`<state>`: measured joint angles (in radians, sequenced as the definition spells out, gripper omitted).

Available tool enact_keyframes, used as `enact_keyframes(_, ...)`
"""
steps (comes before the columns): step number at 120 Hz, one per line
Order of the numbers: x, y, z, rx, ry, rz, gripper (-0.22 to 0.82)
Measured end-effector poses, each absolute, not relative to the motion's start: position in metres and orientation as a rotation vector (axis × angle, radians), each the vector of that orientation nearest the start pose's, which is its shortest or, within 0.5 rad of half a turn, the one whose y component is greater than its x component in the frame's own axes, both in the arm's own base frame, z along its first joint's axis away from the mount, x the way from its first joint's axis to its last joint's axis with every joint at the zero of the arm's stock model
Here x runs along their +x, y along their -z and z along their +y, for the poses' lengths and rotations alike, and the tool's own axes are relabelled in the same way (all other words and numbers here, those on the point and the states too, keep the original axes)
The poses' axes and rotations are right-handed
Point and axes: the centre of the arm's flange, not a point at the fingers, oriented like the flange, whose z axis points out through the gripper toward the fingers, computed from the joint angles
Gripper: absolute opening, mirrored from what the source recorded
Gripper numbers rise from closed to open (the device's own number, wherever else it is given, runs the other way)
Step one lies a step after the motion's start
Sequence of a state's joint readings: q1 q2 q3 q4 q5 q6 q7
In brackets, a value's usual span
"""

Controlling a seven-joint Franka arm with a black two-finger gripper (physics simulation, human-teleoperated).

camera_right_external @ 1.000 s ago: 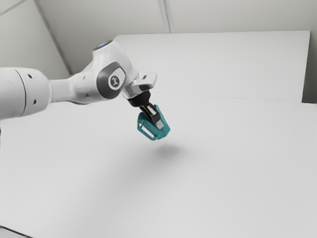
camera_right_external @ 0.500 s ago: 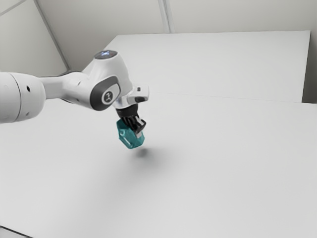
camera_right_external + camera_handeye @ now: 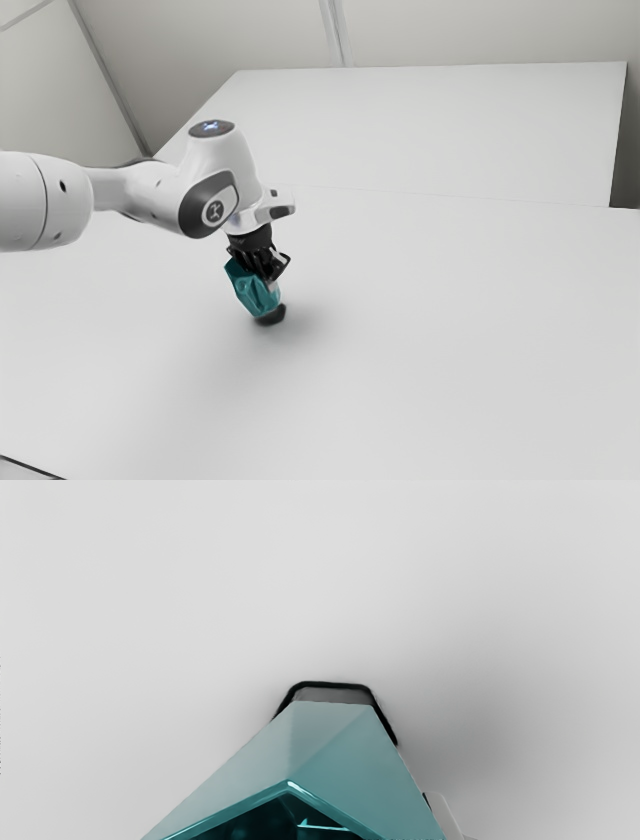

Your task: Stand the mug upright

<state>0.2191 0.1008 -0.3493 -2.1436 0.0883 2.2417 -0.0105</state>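
In the exterior view the black gripper (image 3: 264,279) points down and is shut on the teal faceted mug (image 3: 251,290), whose body leans slightly. A dark shadow lies right under the mug's lower end; whether it touches the table cannot be told. In the wrist view the mug (image 3: 345,750) has its open rim toward my hand and its narrower base away from it, with a dark outline around the base. One pale fingertip (image 3: 445,815) lies along the mug's outer wall; the other is hidden.
The white table (image 3: 430,340) spreads beneath and around the mug. A pale panel (image 3: 430,130) stands beyond it, and a dark-edged corner of something (image 3: 25,470) shows at the exterior view's lower left.
My hand has come down toward the table and toward the exterior view's left, carrying the mug. It has also turned, and the mug's tilt has changed with it.
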Motion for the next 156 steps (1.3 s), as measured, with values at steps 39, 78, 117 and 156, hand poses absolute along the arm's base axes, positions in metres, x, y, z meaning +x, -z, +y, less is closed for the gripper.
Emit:
enact_keyframes(39,0.554,-0.344,-0.064,-3.097,0.045,0.192,-0.18)
enact_keyframes(78,0.554,-0.338,-0.064,-3.101,0.071,0.155,0.06)
enact_keyframes(117,0.550,-0.369,-0.065,-3.080,0.143,0.139,0.49)
enact_keyframes(156,0.559,-0.465,-0.076,-3.095,0.216,0.087,0.58)
